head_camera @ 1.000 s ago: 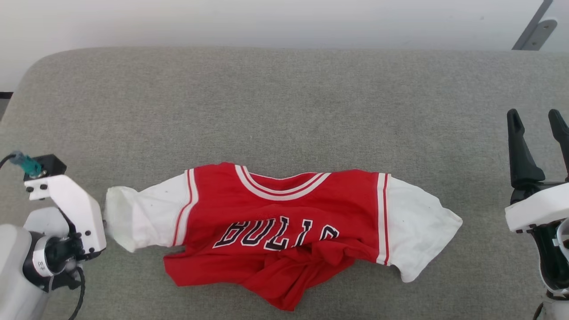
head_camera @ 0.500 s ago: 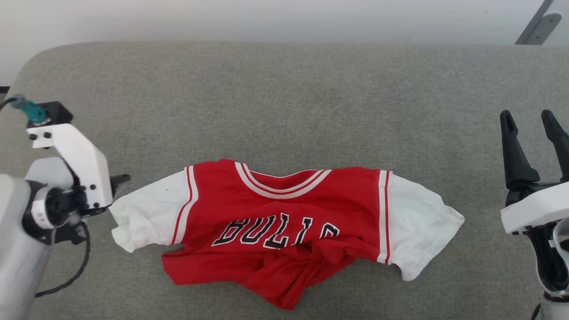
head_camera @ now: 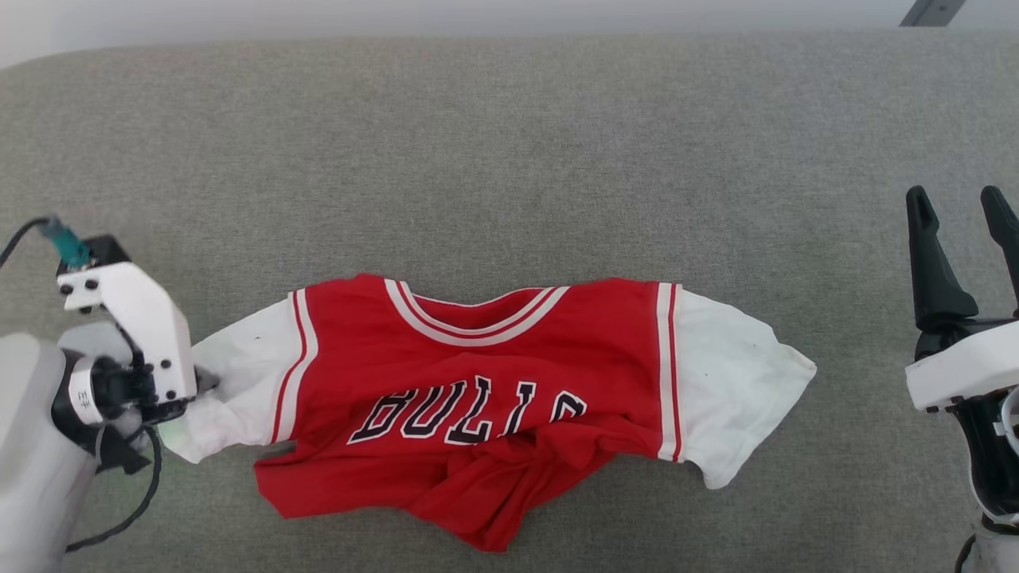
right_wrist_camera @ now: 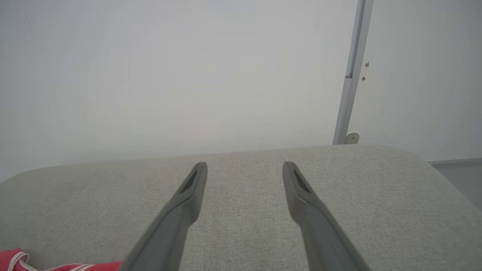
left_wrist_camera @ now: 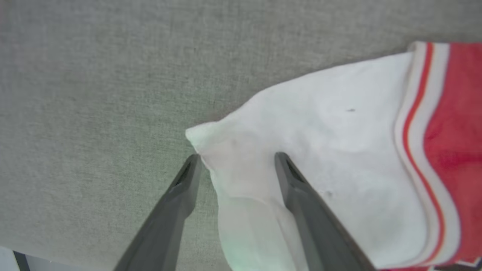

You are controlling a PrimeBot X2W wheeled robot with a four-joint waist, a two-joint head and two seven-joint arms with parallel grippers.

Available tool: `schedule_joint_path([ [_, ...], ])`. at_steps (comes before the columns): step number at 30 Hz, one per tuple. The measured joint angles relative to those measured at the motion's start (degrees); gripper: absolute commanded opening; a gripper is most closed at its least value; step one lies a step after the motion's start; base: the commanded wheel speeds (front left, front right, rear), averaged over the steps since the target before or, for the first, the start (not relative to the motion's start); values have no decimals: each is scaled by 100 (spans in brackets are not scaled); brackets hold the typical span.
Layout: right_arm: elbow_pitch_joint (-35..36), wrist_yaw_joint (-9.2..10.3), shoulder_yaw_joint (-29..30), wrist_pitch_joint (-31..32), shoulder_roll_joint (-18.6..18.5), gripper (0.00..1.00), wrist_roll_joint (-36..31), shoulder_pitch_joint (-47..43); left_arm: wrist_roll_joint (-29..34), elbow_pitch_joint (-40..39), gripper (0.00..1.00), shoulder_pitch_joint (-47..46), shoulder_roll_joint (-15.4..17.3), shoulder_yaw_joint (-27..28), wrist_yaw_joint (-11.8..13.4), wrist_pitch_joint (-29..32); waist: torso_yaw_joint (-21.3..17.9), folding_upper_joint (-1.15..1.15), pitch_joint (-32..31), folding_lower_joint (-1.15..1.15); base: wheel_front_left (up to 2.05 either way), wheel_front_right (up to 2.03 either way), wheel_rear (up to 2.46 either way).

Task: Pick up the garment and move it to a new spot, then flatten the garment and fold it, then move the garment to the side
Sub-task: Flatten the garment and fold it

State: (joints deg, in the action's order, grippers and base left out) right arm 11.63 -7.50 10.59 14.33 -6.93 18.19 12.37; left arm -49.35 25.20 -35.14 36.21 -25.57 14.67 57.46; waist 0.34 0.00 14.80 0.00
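The garment [head_camera: 478, 398], red with white sleeves and a dark chest print, lies face up on the grey cushion [head_camera: 509, 159], its lower hem bunched and crumpled. My left gripper [head_camera: 203, 382] is at the tip of the garment's left white sleeve [left_wrist_camera: 301, 124]. In the left wrist view the left gripper [left_wrist_camera: 235, 156] is open, with the sleeve's corner lying between its two fingers. My right gripper [head_camera: 954, 199] stands open over bare cushion, well clear of the right sleeve. The right gripper [right_wrist_camera: 244, 163] has nothing between its fingers, and a scrap of the garment [right_wrist_camera: 11, 259] shows at that view's lower left.
The grey cushion [right_wrist_camera: 339, 210] ends in a rounded far edge against a white wall [right_wrist_camera: 169, 75]. A grey metal post [right_wrist_camera: 352, 71] stands behind its far right corner. A black cable [head_camera: 119, 517] loops under my left wrist.
My left gripper has opened and let the sleeve go; it rose, then came back down over the sleeve's tip. The head view has shifted. The right arm has stayed put.
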Motion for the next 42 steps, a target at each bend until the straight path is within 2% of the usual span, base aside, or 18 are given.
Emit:
schedule_joint_path([
  [4, -7, 0, 14, 32, 2, 100, 7, 4, -42, 255, 100, 59, -30, 52, 22, -127, -34, 0, 43, 0, 0, 0, 0],
  [9, -27, 0, 30, 172, -3, 100, 29, 7, -55, 605, 100, 82, -118, 163, -204, -686, -40, 0, 85, 0, 0, 0, 0],
  [14, -62, 0, 1, 455, -62, 100, 89, -15, -68, 939, 100, 5, -231, 174, -416, -957, 0, 0, 120, 0, 0, 0, 0],
  [15, -64, 0, -30, 511, -82, 100, 114, -31, -97, 990, 92, -18, -267, 186, -477, -993, 14, 0, 130, 0, 0, 0, 0],
  [16, -71, 0, -52, 605, -101, 100, 140, -41, -114, 1046, 0, -44, -290, 182, -563, -1007, 31, 0, 141, 0, 0, 0, 0],
  [22, -200, 0, -426, 1519, -322, 100, 468, -201, -112, 1244, 0, -245, -465, 141, -871, -1293, 157, 0, 219, 0, 0, 0, 0],
  [31, -396, 0, -1038, 2771, -705, 100, 947, -201, -102, 1449, 0, -622, -721, 43, -1173, -1538, 391, 1, 449, 0, 0, 0, 0],
  [39, -1140, -1, -1530, 3405, -1122, 100, 742, 248, -62, 1573, 0, -927, -932, -42, -1361, -1716, 620, 0, 671, 0, 0, 0, 0],
  [42, -1492, 1, -1791, 3779, -1240, 100, 894, 545, -60, 1678, 0, -992, -982, -62, -1422, -1788, 671, 0, 712, 0, 0, 0, 0],
])
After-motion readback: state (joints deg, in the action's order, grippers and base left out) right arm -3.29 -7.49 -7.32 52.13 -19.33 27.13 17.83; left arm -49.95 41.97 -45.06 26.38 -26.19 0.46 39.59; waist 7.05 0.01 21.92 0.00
